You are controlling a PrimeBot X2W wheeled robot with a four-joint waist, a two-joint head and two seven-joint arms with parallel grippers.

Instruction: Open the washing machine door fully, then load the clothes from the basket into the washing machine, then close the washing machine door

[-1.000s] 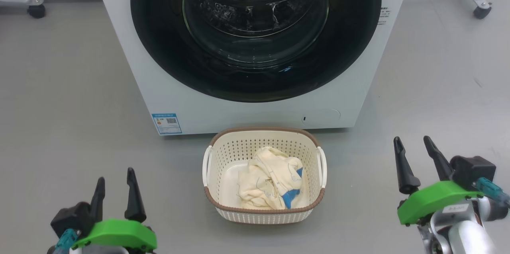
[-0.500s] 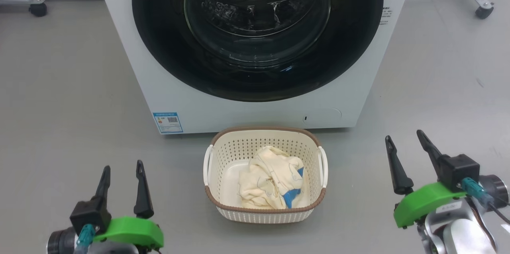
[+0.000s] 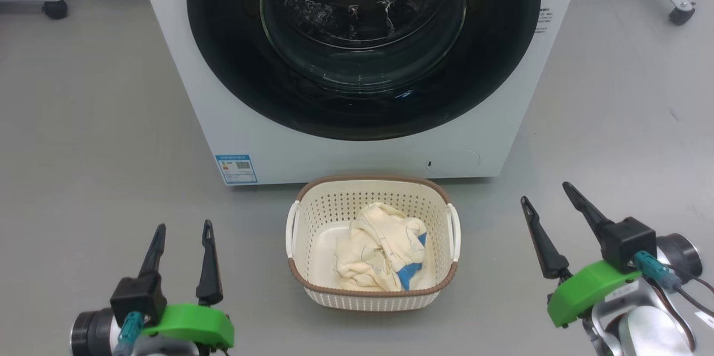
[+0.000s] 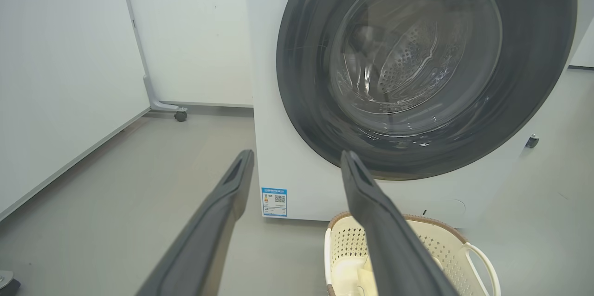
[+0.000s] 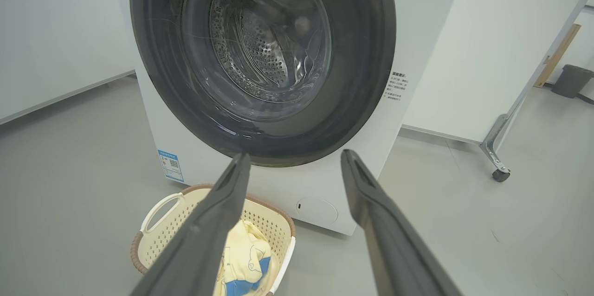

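Observation:
The white washing machine stands ahead with its black-framed round door shut flat against the front. On the floor before it sits the cream basket holding cream-yellow clothes with a blue patch. My left gripper is open at the lower left, apart from the basket. At the lower right my right gripper is open too, with nothing between its fingers. The left wrist view looks at the door and the basket; the right wrist view shows the door, basket and clothes.
Grey floor lies on both sides of the machine. Wheeled frame feet stand at the back left and back right. White panels stand beside the machine, and a dark bin sits far right.
The head camera has shifted a little. Both grippers have moved and turned slightly; the right one has drifted left. Both stay open.

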